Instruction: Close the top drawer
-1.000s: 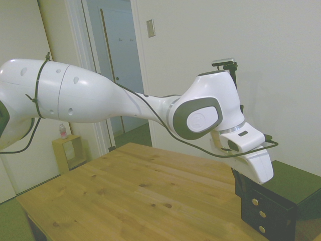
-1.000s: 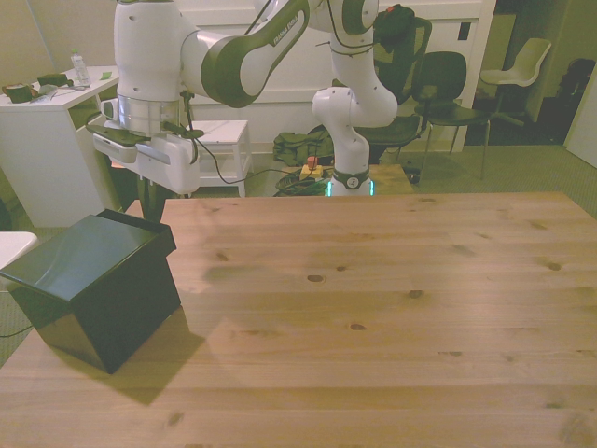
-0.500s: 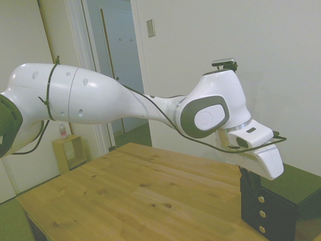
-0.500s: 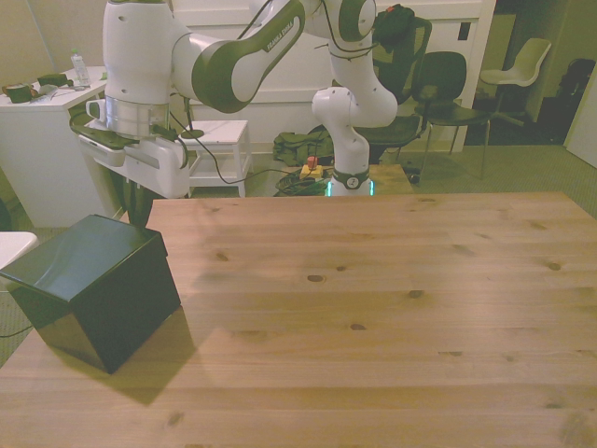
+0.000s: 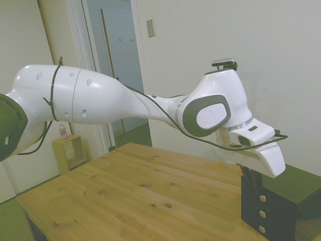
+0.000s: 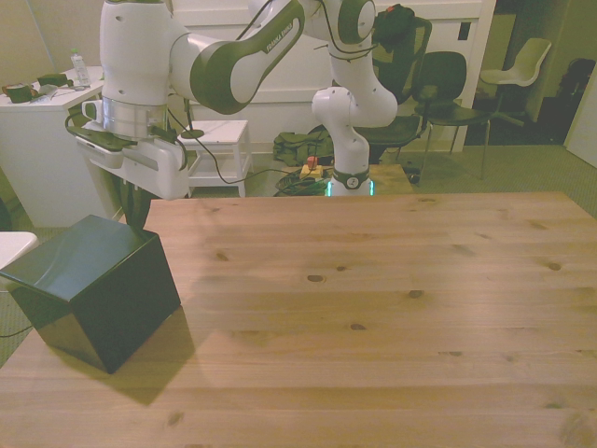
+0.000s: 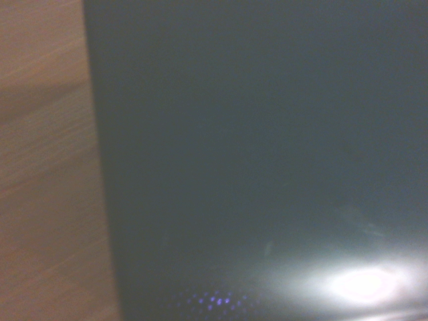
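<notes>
In the side view, the top drawer [image 5: 262, 192] of the small black box-shaped cabinet [image 5: 288, 201], protruding a second ago, is now seen flush, seemingly closed. In the front view, the gripper's fingertips are hidden behind the cabinet; its grip cannot be told. In the wrist view, only dark cabinet top is shown beside the wooden table [image 7: 40, 167].

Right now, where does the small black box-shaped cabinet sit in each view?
Side view: black cabinet at lower right, knobs showing.
Front view: cabinet at lower left.
Wrist view: its dark top fills most of the frame.
Shared landmark: the wooden table beneath it.
</notes>
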Controlling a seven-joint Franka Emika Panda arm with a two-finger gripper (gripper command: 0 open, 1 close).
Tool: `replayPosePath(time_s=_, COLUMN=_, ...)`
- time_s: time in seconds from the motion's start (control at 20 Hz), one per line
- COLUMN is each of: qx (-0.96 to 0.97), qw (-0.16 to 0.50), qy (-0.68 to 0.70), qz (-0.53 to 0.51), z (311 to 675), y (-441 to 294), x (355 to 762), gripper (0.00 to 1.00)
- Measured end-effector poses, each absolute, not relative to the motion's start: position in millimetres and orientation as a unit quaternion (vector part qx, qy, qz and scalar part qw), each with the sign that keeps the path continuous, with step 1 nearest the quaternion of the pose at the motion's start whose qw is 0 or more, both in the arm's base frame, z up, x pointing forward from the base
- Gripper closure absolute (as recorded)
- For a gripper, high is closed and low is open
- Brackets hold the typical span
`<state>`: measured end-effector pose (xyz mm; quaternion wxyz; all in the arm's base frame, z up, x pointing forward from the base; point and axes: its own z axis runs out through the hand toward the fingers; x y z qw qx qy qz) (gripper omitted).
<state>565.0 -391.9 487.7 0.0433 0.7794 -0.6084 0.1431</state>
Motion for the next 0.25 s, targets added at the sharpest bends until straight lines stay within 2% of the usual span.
replayPosePath(time_s=0.15, qx=0.786, qw=0.011, qy=-0.602, qz=0.143, z=507.2, y=-346.4, x=553.2, gripper=1.00)
replayPosePath(time_s=0.2, qx=0.785, qw=0.000, qy=-0.603, qz=0.143, z=516.0, y=-331.1, x=546.1, gripper=0.00)
replayPosePath(time_s=0.25, qx=0.785, qw=-0.009, qy=-0.603, qz=0.140, z=523.6, y=-316.8, x=536.6, gripper=0.00)
